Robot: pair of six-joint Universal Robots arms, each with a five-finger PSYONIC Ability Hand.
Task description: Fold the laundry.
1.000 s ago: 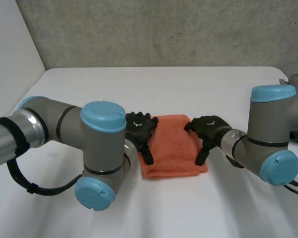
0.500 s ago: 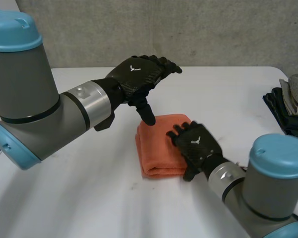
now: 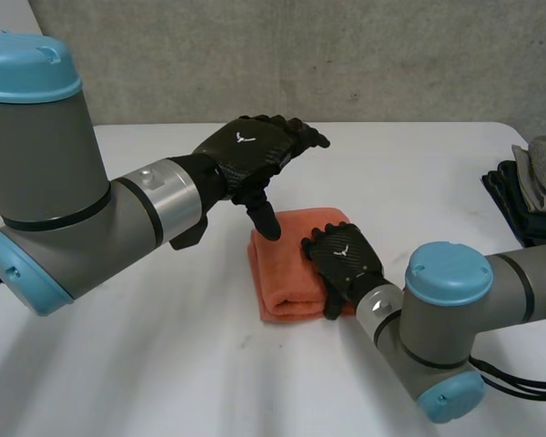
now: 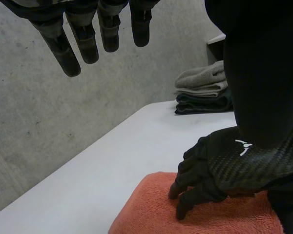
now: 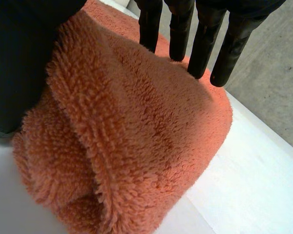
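Note:
A folded orange towel (image 3: 284,269) lies on the white table (image 3: 419,173), near its middle. My right hand (image 3: 346,259) rests on the towel's right half, its fingers (image 5: 205,44) straight across the top and the thumb (image 5: 19,58) against the towel's near edge (image 5: 136,136). My left hand (image 3: 255,150) hovers open above the towel's far left corner, fingers (image 4: 83,39) spread, thumb pointing down, touching nothing. In the left wrist view the right hand (image 4: 234,165) sits on the towel (image 4: 151,204) below the left hand's fingertips.
A stack of folded dark and grey cloths (image 3: 537,191) stands at the table's right edge, also in the left wrist view (image 4: 205,90). A concrete wall runs behind the table. Both grey arms reach in from the left and right sides.
The left hand has lifted off the towel's left side and now hangs above it. The right hand moved from the towel's right edge onto its top, its fingers curling in slightly.

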